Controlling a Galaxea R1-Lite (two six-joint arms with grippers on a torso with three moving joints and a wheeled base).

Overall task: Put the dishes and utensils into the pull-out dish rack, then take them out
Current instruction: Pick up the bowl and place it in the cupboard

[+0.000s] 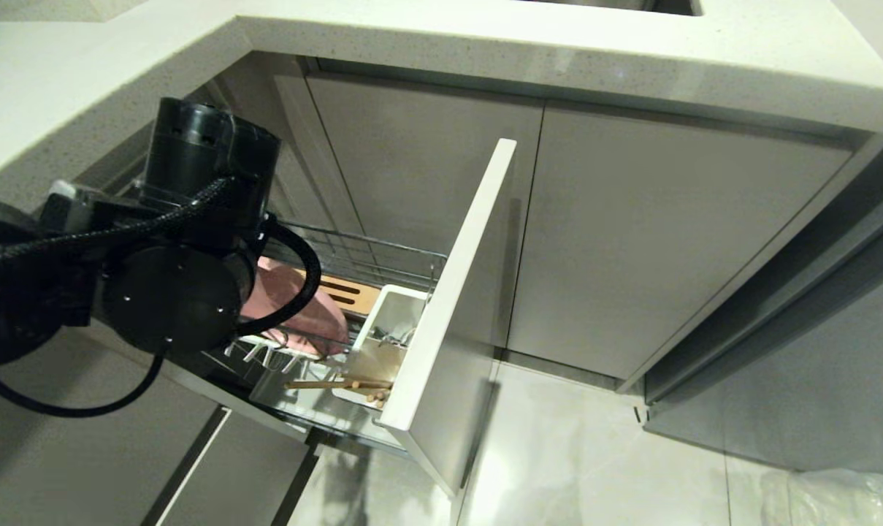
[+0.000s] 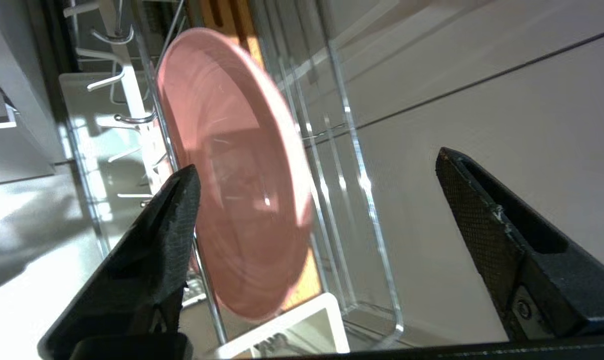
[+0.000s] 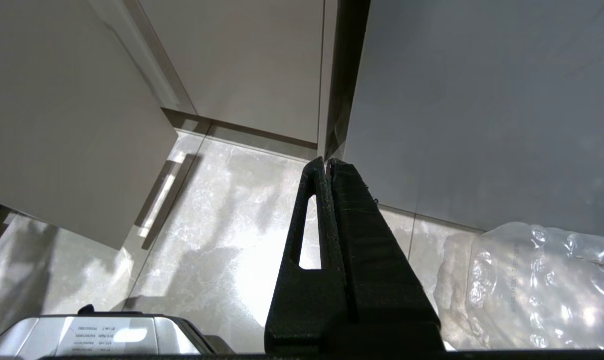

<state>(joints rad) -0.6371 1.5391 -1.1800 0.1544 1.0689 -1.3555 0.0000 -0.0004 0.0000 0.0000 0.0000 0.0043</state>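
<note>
Now the pink plate [image 2: 232, 175] is standing on its edge in the rack [image 1: 383, 259]. Left gripper [image 2: 316, 200] is hanging beside it, fingers wide apart, holding nothing. Chopsticks [image 1: 339, 383] are lying by the caddy [image 1: 394, 307]. Right gripper [image 3: 327, 165] is hanging over the floor [image 3: 222, 225], pinched together.

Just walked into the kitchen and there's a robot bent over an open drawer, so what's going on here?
The robot is loading the pull-out dish rack, which is drawn out from under the counter. Its left gripper is at the rack with fingers wide apart, holding nothing; the pink plate stands on edge in the wire slots just in front of it. The chopsticks lie by the white utensil caddy. The right gripper is shut and parked low over the floor, idle.
</note>
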